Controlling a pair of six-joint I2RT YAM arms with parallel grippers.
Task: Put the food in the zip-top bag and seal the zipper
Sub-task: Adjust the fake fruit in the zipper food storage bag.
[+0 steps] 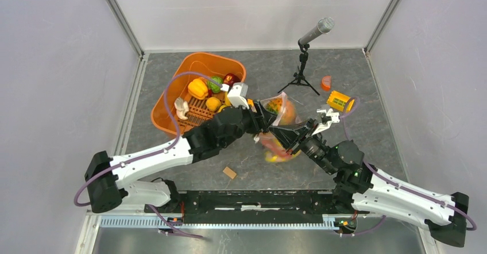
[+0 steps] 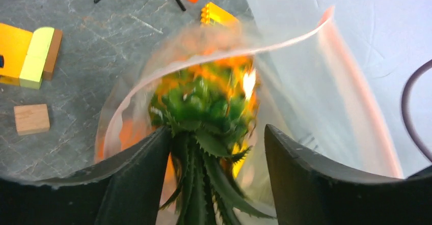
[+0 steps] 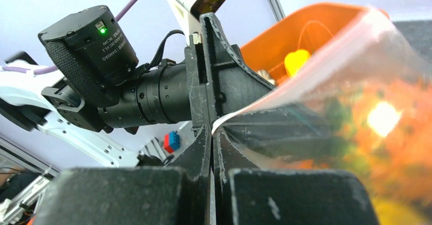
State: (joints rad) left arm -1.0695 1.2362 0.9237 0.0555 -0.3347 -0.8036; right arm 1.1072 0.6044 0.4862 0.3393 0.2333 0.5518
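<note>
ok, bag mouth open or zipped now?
Open. The zipper on the zip-top bag gapes in a wide curve; the pineapple sits in that mouth between the open fingers of the left gripper.

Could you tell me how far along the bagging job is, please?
Done so far: coloured food shows through the zip-top bag, whose edge the right gripper pinches. In hand: the open left gripper straddles the pineapple in the bag's mouth. Left: a yellow pepper and other toys lie in the orange tub; the zipper is unsealed.

The pineapple [image 2: 204, 105] is orange with green leaves. The bag [image 2: 305, 77] is clear with a pink strip [image 2: 358, 90]. The tub [image 1: 194, 66] is orange.
</note>
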